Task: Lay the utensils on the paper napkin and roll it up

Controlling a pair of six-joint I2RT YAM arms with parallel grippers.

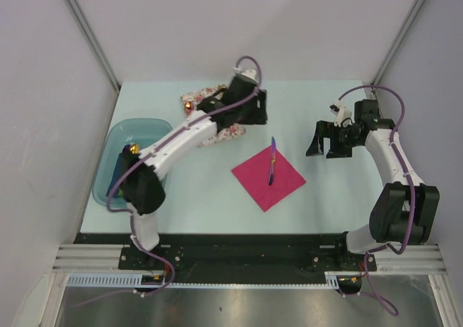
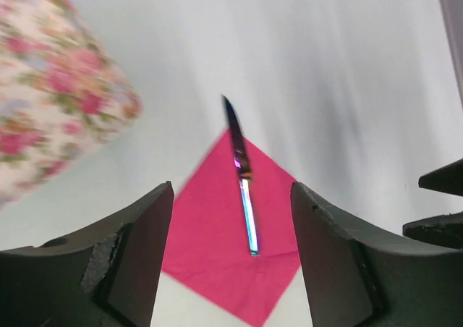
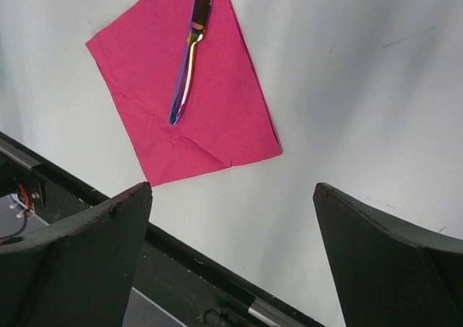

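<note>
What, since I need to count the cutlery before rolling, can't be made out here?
Top view: the left arm covers most of the floral napkin; a red-orange glint there is too small to identify.
Right wrist view: the knife tip is cut off by the top edge.

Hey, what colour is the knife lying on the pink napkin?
The knife is iridescent purple-blue; the right wrist view shows it best.

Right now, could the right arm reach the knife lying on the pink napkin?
Probably yes: nothing stands between its open fingers and the knife on the pink napkin; the left arm is aside.
</note>
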